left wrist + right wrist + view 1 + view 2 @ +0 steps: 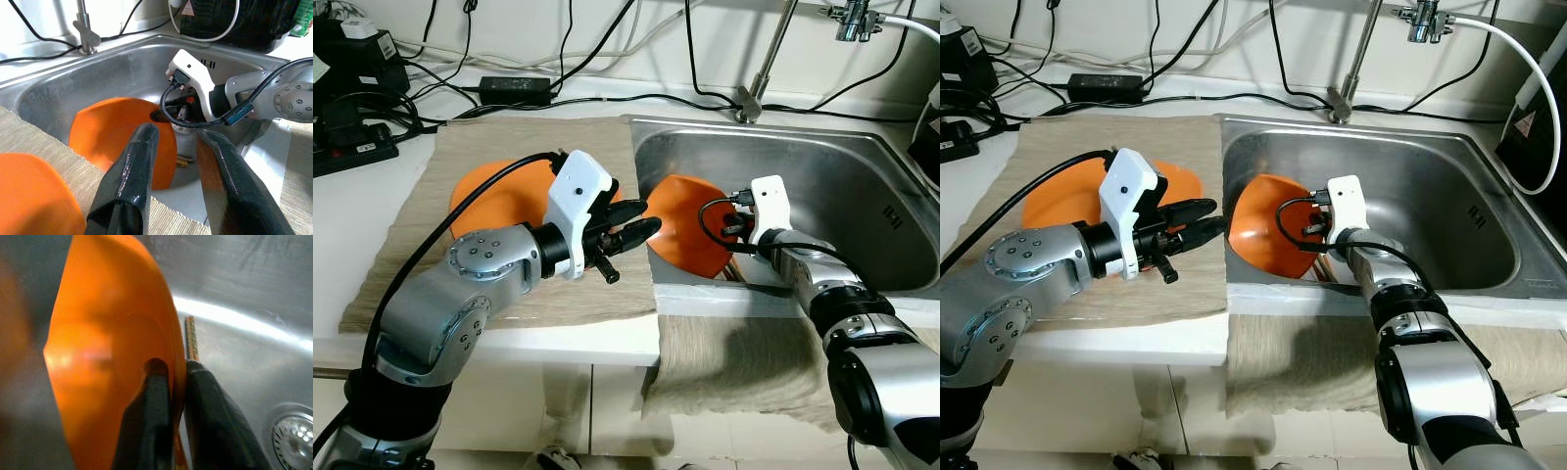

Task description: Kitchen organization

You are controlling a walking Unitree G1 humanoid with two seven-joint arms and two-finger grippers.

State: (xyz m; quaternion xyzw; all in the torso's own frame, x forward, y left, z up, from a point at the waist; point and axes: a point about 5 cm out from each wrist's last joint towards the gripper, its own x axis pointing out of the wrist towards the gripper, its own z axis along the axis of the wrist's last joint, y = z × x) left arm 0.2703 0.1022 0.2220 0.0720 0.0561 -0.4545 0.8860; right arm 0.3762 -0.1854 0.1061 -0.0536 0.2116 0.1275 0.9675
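Steel sink (862, 186) set in the bench, beige mat (509, 147) just left of it. One orange plate (494, 196) lies flat on the mat. An orange bowl (1273, 230) stands on edge at the sink's left wall, rim pinched between the narrow fingers (156, 382) of the right gripper (736, 227). Left gripper (631, 233) hovers over the mat's sink-side edge, fingers slightly apart, pointing at that bowl, just beside it.

No legible text, brand or number, red triangular warning sign on white label (1526, 121), its wording too small to read
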